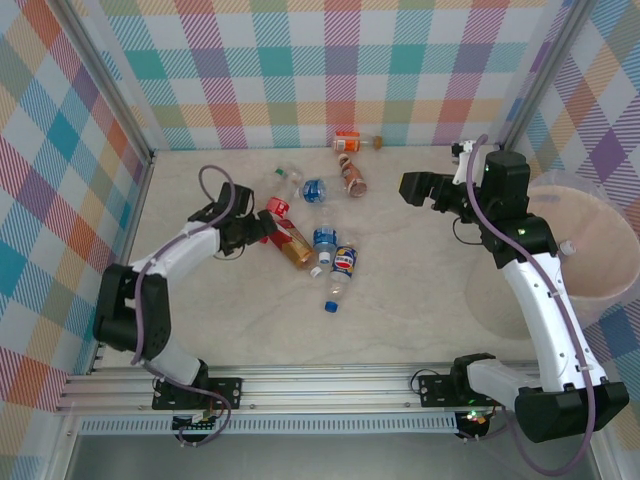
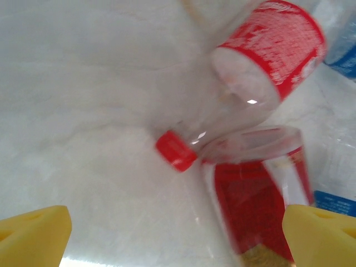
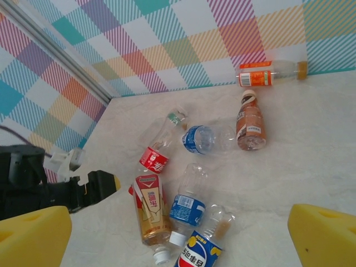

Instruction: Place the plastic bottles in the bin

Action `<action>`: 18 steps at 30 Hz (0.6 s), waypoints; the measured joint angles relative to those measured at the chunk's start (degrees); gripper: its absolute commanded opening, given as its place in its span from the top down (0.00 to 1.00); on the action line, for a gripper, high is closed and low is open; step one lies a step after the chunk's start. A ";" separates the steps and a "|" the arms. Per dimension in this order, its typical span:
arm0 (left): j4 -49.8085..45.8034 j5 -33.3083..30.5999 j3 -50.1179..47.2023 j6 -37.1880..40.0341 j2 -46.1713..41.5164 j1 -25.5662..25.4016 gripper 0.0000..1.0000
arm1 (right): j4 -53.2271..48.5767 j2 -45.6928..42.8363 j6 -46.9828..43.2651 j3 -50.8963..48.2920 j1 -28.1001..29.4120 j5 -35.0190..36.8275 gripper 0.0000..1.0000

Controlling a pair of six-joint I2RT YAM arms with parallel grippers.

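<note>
Several plastic bottles lie on the table. A red-capped, red-labelled bottle (image 2: 261, 61) and a red-and-yellow tea bottle (image 2: 253, 194) lie just ahead of my left gripper (image 2: 178, 239), which is open; the tea bottle's end reaches in beside the right fingertip (image 2: 322, 236). From above, the left gripper (image 1: 262, 230) sits low at the tea bottle (image 1: 290, 240). My right gripper (image 1: 415, 187) hovers open with nothing between its pads (image 3: 33, 236), looking down on the Pepsi bottle (image 3: 203, 250), two blue-labelled bottles (image 3: 186, 206) and a brown bottle (image 3: 250, 121). The bin (image 1: 590, 250) stands at the far right.
An orange-labelled bottle (image 1: 357, 141) lies against the back checkered wall. A clear bottle with a blue cap (image 1: 335, 292) lies nearest the front. Checkered walls close in the left, back and right. The right arm's upper link crosses the bin's near side.
</note>
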 measured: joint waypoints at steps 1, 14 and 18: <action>-0.11 0.74 2.10 1.49 1.88 0.00 0.03 | 0.00 0.00 -0.17 -0.02 0.00 0.33 0.00; -3.43 1.68 23.76 12.98 21.79 -0.35 0.09 | -0.72 -0.81 -1.70 -0.98 0.28 2.67 0.00; -5.14 1.11 28.04 14.69 26.53 -0.96 0.12 | -0.79 -0.92 -1.97 -1.03 0.37 2.91 0.00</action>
